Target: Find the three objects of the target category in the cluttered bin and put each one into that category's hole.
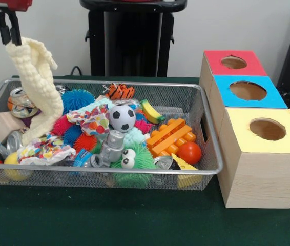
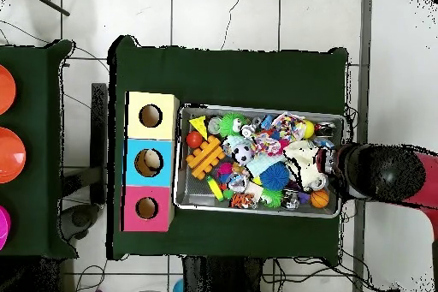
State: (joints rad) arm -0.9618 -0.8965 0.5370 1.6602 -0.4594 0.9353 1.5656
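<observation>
Dangling knitted cream cloth (image 1: 36,84) from gripper (image 1: 9,35) above mesh bin (image 1: 186,174).

From my front camera the light is even and soft, seemingly from overhead; the white wall (image 1: 58,31) is bright without blowing out. The boxes (image 1: 260,138) cast only a faint shadow on the green table (image 1: 135,220), which reads dark. Small highlights glint on the wire bin (image 1: 206,128) rim and the cans (image 1: 21,101). Overhead, I get a slightly soft picture, the floor tiles (image 2: 214,14) pale and bright.
</observation>
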